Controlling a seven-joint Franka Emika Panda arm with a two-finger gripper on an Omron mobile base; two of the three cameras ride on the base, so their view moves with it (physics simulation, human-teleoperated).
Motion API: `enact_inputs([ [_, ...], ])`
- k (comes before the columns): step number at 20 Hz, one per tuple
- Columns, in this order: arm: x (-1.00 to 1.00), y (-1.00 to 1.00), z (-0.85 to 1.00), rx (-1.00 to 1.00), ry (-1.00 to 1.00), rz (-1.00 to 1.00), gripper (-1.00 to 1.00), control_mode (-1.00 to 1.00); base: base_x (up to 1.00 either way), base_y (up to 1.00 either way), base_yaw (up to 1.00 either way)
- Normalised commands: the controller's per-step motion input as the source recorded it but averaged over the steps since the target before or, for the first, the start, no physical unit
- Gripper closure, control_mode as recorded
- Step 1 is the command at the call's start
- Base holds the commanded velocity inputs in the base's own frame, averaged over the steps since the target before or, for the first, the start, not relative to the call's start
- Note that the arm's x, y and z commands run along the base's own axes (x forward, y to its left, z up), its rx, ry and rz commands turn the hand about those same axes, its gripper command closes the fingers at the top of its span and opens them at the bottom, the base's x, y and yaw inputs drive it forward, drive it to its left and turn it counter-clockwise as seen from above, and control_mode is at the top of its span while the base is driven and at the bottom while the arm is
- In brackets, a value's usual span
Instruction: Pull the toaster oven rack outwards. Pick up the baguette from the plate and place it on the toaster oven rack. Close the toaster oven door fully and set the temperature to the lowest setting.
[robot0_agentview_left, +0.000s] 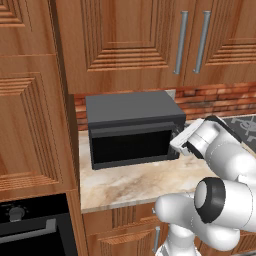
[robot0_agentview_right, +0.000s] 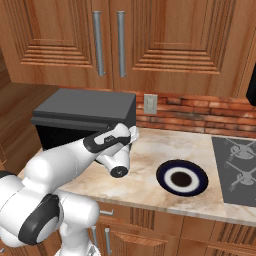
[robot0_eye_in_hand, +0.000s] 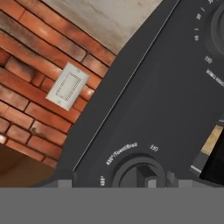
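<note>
The dark grey toaster oven (robot0_agentview_left: 132, 117) stands on the counter against the brick wall. Its black toaster oven door (robot0_agentview_left: 130, 145) is upright and shut, so the rack and the baguette are hidden. My gripper (robot0_agentview_left: 178, 141) is at the control strip on the oven's right side. In the hand view a temperature knob (robot0_eye_in_hand: 138, 172) with printed degree marks sits between the two fingertips (robot0_eye_in_hand: 171, 178). The jaws stand apart on either side of it, and the gripper (robot0_eye_in_hand: 119, 181) is open. The navy-rimmed plate (robot0_agentview_right: 181, 178) lies bare on the counter to the right of my arm.
A white wall outlet (robot0_agentview_right: 150, 103) sits on the brick backsplash behind the oven. A stovetop (robot0_agentview_right: 237, 167) lies at the far right. The built-in black oven (robot0_agentview_left: 30, 230) is low on the left. Wooden cabinets hang above.
</note>
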Motion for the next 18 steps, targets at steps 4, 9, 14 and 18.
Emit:
enact_inputs([
  [4, 0.12, 0.00, -0.06, 0.00, 0.00, -0.03, 1.00, -1.00, 0.00, 0.00, 0.00],
  [9, 0.10, 0.01, -0.07, 0.00, -0.01, -0.03, 1.00, -1.00, 0.00, 0.00, 0.00],
  [14, 0.04, 0.06, -0.08, 0.00, -0.07, -0.06, 1.00, -1.00, 0.00, 0.00, 0.00],
  [18, 0.00, 0.21, -0.11, -0.03, -0.17, -0.12, 1.00, -1.00, 0.00, 0.00, 0.00],
])
